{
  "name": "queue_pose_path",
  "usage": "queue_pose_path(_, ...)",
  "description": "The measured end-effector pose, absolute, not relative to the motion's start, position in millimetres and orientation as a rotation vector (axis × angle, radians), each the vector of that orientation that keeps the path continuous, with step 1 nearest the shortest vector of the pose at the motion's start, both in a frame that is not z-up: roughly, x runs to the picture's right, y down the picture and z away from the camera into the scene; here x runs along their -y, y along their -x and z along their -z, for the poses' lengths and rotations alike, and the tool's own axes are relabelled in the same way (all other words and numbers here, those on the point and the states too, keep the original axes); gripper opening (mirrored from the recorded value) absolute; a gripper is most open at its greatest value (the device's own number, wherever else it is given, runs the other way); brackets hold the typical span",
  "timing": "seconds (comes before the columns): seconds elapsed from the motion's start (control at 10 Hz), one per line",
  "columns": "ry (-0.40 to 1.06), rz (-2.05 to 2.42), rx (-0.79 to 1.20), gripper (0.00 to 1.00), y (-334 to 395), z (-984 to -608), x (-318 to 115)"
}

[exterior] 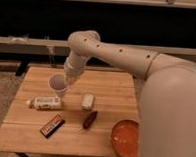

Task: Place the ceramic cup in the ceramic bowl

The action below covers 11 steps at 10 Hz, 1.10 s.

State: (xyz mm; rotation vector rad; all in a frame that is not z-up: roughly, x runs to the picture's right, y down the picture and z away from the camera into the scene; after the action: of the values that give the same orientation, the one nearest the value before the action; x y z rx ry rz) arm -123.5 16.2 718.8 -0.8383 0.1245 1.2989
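Observation:
The ceramic cup (pixel 57 84), small, white and without a handle, hangs tilted well above the wooden table (pixel 111 89), over its left half. My gripper (pixel 66 83) comes down from the white arm and is shut on the cup's right rim. The ceramic bowl (pixel 125 139), wide, orange-red and glossy, sits at the table's front right corner, well to the right of the cup and nearer to the camera. My own arm's bulk covers the scene's right side and hides the bowl's right edge.
A white labelled bottle (pixel 45 103) lies on its side below the cup. A pale block (pixel 87 101) and a dark-red elongated object (pixel 90 119) lie between cup and bowl, and a dark flat bar (pixel 52 126) lies in front of the bottle. A dark wall and rail run behind the table.

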Motion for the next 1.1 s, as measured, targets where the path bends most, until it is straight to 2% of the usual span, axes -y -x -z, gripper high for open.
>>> queue_pose_path(0.4,0.806,-1.385,-0.170,0.00,42,-686,-44)
queue_pose_path(0.8,0.821,-1.511,-0.260,0.00,-33,-680,-75)
queue_pose_path(1.1,0.838,-1.612,-0.329,0.00,-86,-690,-98)
